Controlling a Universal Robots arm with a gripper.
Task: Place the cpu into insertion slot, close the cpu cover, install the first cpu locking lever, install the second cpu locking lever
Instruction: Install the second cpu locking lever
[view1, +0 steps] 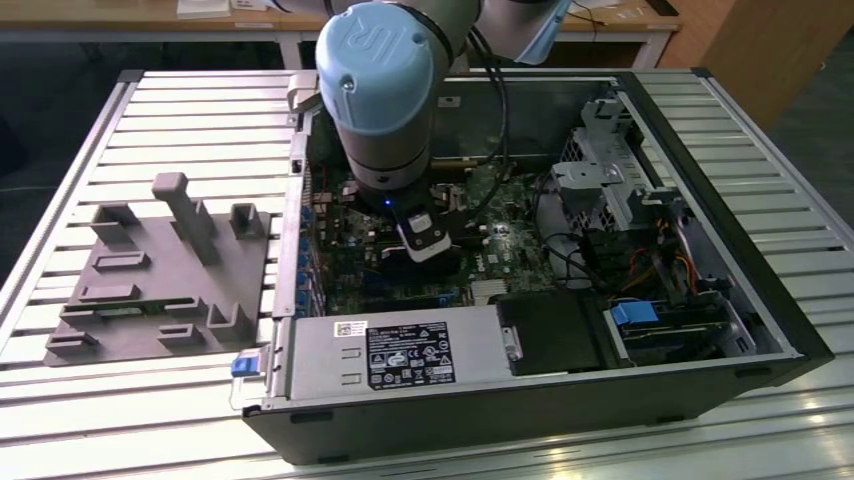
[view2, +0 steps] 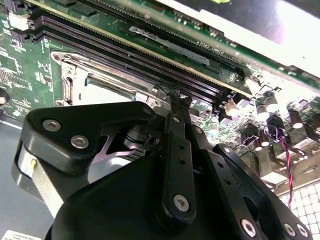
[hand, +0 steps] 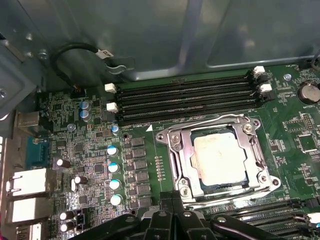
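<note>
The black metal end effector (hand: 172, 220) is hanging low over the green circuit board (hand: 90, 160) inside the open black computer case (view1: 747, 330), which is lying on the slatted metal surface (view1: 200, 120). Its fingers are sitting close together, and I am not seeing anything between them.

Just past the fingertips, the small flat square silver-grey cpu (hand: 219, 159) is lying inside the dark square insertion slot (hand: 220, 192). The thin silvery cpu cover (hand: 182, 162) is sitting down around it like a frame. I cannot tell if the thin wire levers along its edges are hooked in.

Farther off, the long narrow black memory slots (hand: 185, 100) are running along the board's far edge.

Things could be going wrong here. If the end effector is pushing down crooked, it could be scraping the board or bending a lever. If a lever is slipping off, the cover could be popping back up.
</note>
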